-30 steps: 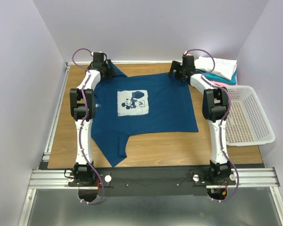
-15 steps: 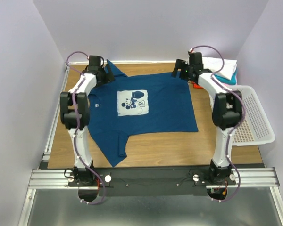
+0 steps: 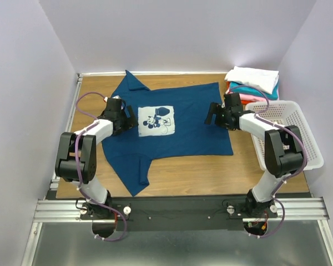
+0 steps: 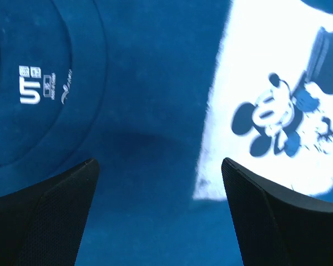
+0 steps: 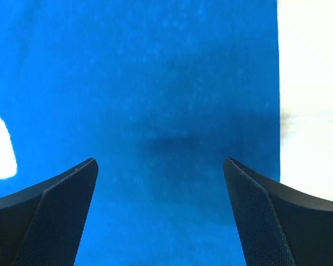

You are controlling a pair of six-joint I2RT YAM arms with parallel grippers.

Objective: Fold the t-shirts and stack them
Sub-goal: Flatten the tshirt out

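The navy t-shirt (image 3: 183,130) lay spread flat, print side up, at the centre of the wooden table (image 3: 177,173). Its white square print (image 3: 156,121) sat slightly toward 9 o'clock of the shirt's middle. The collar label (image 4: 31,92) lay toward 9 o'clock of the print. One sleeve (image 3: 127,78) pointed toward 11 o'clock. The other sleeve (image 3: 136,176) trailed toward 7 o'clock, near the front edge of the table.

The left gripper (image 3: 132,117) was positioned over the shirt just at 9 o'clock of the print. In the left wrist view its fingers (image 4: 55,219) were spread wide, with nothing between them. Navy cloth and the near edge of the print filled the gap.

The right gripper (image 3: 213,113) was positioned over the shirt's 3 o'clock edge. In the right wrist view its fingers (image 5: 277,219) were likewise spread wide and empty, with flat blue cloth below. Whether either gripper touched the cloth could not be determined.

A stack of folded tees occupied the 2 o'clock corner of the table. It held the white tee (image 3: 253,75) on top, then the teal tee (image 3: 265,91), the pink tee (image 3: 247,98) and an edge of the orange-red tee (image 3: 228,86). The white perforated basket (image 3: 315,154) stood at 3 o'clock, just beside the stack.
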